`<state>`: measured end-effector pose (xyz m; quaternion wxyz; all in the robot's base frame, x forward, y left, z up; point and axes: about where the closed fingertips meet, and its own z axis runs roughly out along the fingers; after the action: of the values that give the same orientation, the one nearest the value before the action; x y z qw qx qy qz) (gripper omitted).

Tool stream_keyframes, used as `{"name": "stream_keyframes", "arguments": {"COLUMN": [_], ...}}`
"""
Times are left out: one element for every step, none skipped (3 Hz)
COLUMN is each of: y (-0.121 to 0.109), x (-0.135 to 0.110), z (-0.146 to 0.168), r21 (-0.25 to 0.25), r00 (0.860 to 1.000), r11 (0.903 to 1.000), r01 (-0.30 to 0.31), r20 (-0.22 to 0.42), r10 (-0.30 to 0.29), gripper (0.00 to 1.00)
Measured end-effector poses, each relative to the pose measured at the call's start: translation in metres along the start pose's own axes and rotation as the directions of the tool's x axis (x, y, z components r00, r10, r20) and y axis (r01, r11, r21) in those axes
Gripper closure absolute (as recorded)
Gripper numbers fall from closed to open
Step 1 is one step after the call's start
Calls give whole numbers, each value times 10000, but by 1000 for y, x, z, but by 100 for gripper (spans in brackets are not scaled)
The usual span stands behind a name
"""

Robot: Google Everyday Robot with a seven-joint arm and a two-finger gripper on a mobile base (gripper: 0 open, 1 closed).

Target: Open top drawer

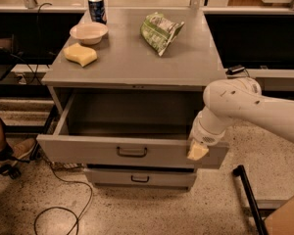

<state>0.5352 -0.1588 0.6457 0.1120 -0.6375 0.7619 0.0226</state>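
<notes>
The top drawer (pixel 88 151) of the grey metal cabinet (pixel 137 62) is pulled well out. Its deep grey interior shows, and its dark bar handle (pixel 132 152) sits at the centre of the front. My gripper (pixel 197 152) is at the end of the white arm (pixel 235 106). It hangs at the right end of the drawer front, against its top edge and away from the handle. A lower, narrower drawer (pixel 139 178) with a like handle is slightly open beneath.
On the cabinet top are a yellow sponge (pixel 80 54), a white bowl (pixel 88 32), a soda can (pixel 96 9) and a green chip bag (pixel 159 31). A cable (pixel 63 199) lies on the floor at the left, a dark bar (pixel 247 199) at the right, and a person's shoe (pixel 17 151) at the far left.
</notes>
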Motion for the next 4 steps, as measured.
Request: {"name": "stream_keyframes", "arguments": {"y": [33,34,61,61], "x": [17,17,29,29], "z": [-24,-23,-35,-35], "r21": [3,3,65,66], "r00": [9968,9968,9893,9893], "r11": [9971,9971,9897,9897], "r01": [-764,-764,-1431,-1431], "r20": [-248,-248,-277,-278], "r10": [763,764,1433,1432], "gripper": [100,100,100,100]}}
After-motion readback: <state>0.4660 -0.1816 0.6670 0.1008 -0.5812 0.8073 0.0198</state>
